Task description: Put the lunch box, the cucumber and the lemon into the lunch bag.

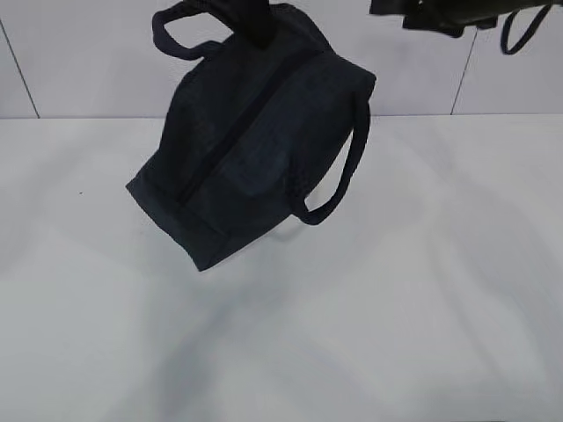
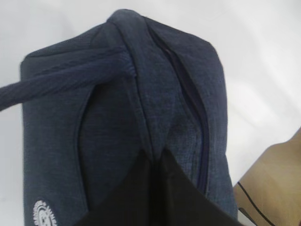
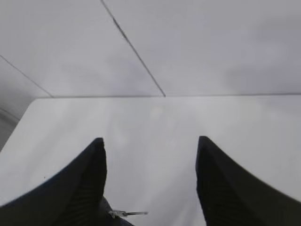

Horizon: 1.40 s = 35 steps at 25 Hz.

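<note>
White tabletop (image 1: pixel 422 308), smooth and matte, runs back to a pale panelled wall (image 1: pixel 79 53). Above the table's far left part hangs the lunch bag (image 1: pixel 251 145), boxy navy woven fabric, tilted, its closed zipper (image 2: pixel 195 110) on top and its loop handles (image 1: pixel 343 167) dangling. My left pincer (image 2: pixel 155 162) is pressed shut, pinching the bag's end. My right pincer (image 3: pixel 150 183) stands spread, empty, pointing toward the far edge.

Bright, even light washes the white counter (image 1: pixel 422 290) almost featureless; soft grey shadows spread under the bag (image 1: pixel 255 141). Both wrist views are slightly blurred, and the bag's dark fabric loses detail.
</note>
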Tool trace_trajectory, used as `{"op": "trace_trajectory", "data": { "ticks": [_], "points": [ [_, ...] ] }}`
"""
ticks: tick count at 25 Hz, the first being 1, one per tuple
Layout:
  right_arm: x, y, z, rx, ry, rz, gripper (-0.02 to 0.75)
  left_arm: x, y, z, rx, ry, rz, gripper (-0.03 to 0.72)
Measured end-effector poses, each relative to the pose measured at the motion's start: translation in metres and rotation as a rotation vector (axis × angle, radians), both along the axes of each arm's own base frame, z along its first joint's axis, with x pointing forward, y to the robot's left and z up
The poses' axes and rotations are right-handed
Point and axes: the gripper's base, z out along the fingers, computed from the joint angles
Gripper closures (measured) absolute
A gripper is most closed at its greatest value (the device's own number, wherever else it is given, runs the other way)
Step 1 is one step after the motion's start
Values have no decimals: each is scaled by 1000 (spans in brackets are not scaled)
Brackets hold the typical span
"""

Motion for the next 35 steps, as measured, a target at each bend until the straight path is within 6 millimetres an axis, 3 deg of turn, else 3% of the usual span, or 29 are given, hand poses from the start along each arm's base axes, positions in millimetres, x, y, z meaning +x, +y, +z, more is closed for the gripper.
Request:
{"op": "trace_trajectory", "data": {
  "ticks": [5, 9, 14, 16, 18, 21, 23, 26, 30, 35],
  "points": [
    [-12, -24, 29, 4, -61, -46, 283, 9, -10, -21, -1, 62, -9, 695],
    [-16, -23, 31, 8, -48, -15, 283, 20, -15, -44, 28, 105, -6, 695],
    [-18, -20, 29, 7, -24, 23, 283, 50, -15, -97, 115, 165, 34, 695],
    [-19, -19, 29, 6, -17, 34, 283, 58, -12, -109, 154, 156, 58, 685],
    [-20, -19, 28, 7, -10, 45, 282, 62, -6, -111, 197, 135, 88, 645],
    [-21, -17, 28, 8, 0, 61, 282, 65, -3, -111, 228, 107, 104, 500],
    [-22, -16, 27, 9, 9, 75, 282, 65, -2, -107, 226, 90, 111, 370],
    [-24, -15, 26, 14, 23, 97, 281, 62, 0, -91, 200, 37, 118, 263],
    [-28, -9, 38, 34, 29, 173, 281, 52, 7, -50, 123, -72, 134, 231],
    [-47, -4, 86, 37, -62, 255, 298, 30, 20, 6, 20, -193, 168, 228]
  ]
}}
